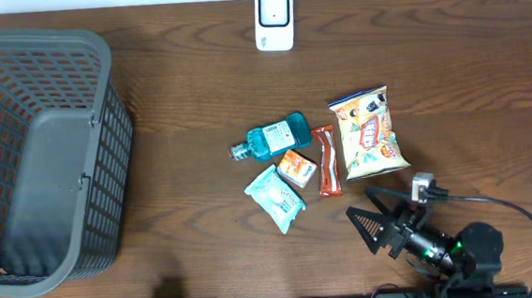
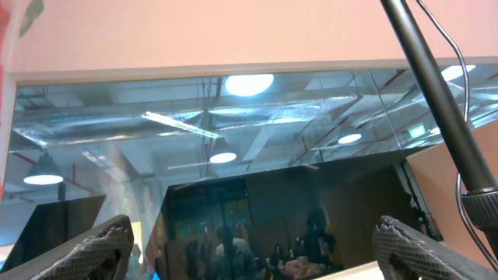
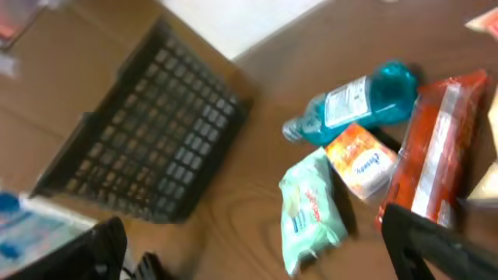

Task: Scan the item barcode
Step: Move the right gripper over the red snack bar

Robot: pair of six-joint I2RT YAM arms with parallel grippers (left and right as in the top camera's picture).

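Several items lie mid-table: a blue bottle [image 1: 272, 136], a small orange pack [image 1: 296, 167], a red bar wrapper [image 1: 327, 161], a yellow chips bag [image 1: 369, 132] and a mint-green pack [image 1: 275, 197]. No barcode is readable on any of them. A white scanner [image 1: 274, 19] stands at the far edge. My right gripper [image 1: 359, 203] hovers open and empty just in front of the chips bag, pointing at the bottle [image 3: 358, 101] and red wrapper [image 3: 436, 159]. The left gripper [image 2: 253, 249] is open, empty and aimed upward at a window and ceiling; the overhead view does not show it.
A large grey mesh basket [image 1: 105, 132] fills the table's left side and appears again as the basket [image 3: 148, 132] in the right wrist view. A cable [image 1: 524, 220] loops from the right arm near the front right edge. A black pole [image 2: 436, 93] crosses the left wrist view.
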